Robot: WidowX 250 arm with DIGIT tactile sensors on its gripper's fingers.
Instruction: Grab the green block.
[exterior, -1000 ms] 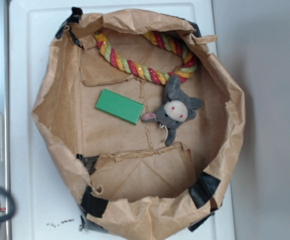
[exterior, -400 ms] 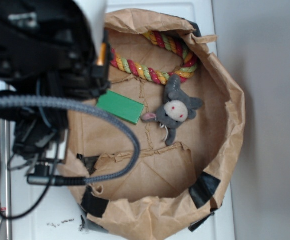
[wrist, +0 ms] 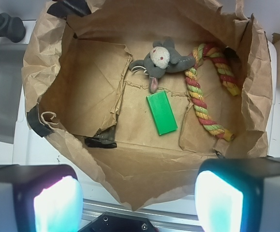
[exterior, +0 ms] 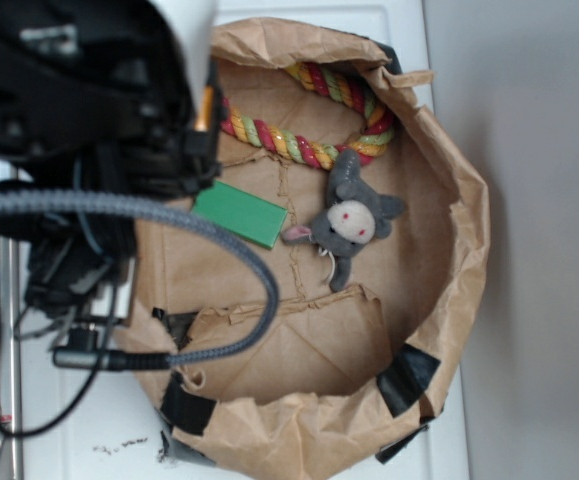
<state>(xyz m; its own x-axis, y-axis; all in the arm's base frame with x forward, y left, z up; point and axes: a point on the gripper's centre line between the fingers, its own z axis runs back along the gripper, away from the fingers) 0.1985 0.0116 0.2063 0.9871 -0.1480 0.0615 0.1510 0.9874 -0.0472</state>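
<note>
**A:** Where are you in the job?

**B:** You're on the approach. The pincer (wrist: 140, 200) hangs high with its jaws spread wide and nothing between them; its two pads (wrist: 57, 205) frame the bottom of the wrist view, over the near wall of the paper bag (wrist: 144, 181).

**A:** And the green block (wrist: 161, 113)?

**B:** It lies flat on the bag's floor, roughly in the middle, just below the grey plush mouse (wrist: 161, 60) and beside the braided rope (wrist: 202, 104), touching neither as far as you can tell. In the exterior view the arm (exterior: 79, 110) covers the block's (exterior: 241, 213) left end.

**A:** What does the next move call for?

**B:** Carry the pincer forward over the bag's crumpled rim, centre it on the slab, and probably turn the jaws across the narrow width. Then go down until the pads straddle it, keeping clear of the mouse's ear and the rope.
</note>
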